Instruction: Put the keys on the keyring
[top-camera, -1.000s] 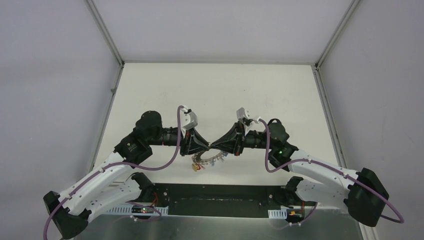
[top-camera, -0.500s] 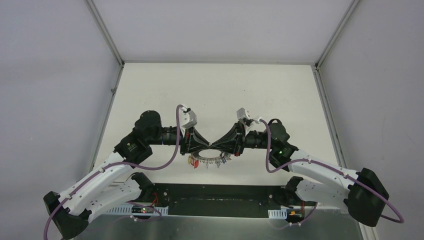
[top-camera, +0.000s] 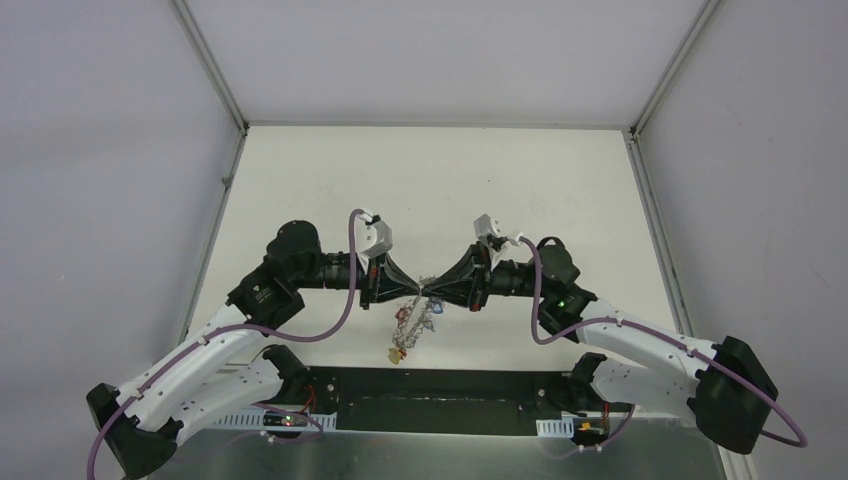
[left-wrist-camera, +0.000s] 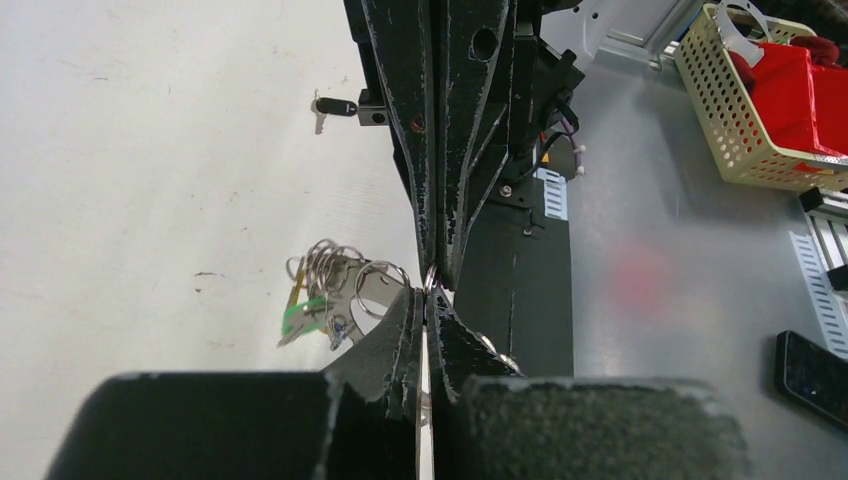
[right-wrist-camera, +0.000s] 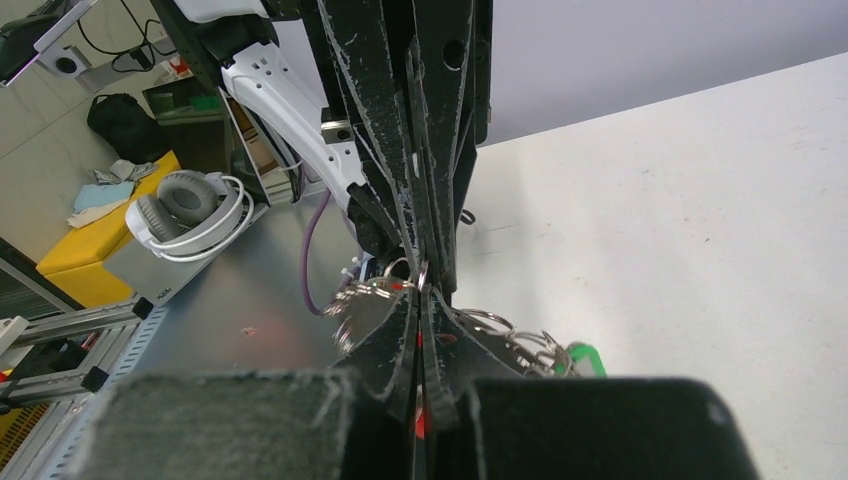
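Silver and thin, the keyring (top-camera: 408, 325) is hanging between the two grippers, which are meeting tip to tip above the table (top-camera: 450, 190). The left gripper (top-camera: 419, 291) is squeezing tight on the ring's wire. The right gripper (top-camera: 431, 291) is squeezing it too, from the other side. The bunch of little keys and tags is dangling below them. A black key (left-wrist-camera: 335, 105) is lying on the table, apart from the ring. I think the right gripper is about to let go, leaving the ring to the left one. The left one should be gripping firmly, so the wire is not slipping out.
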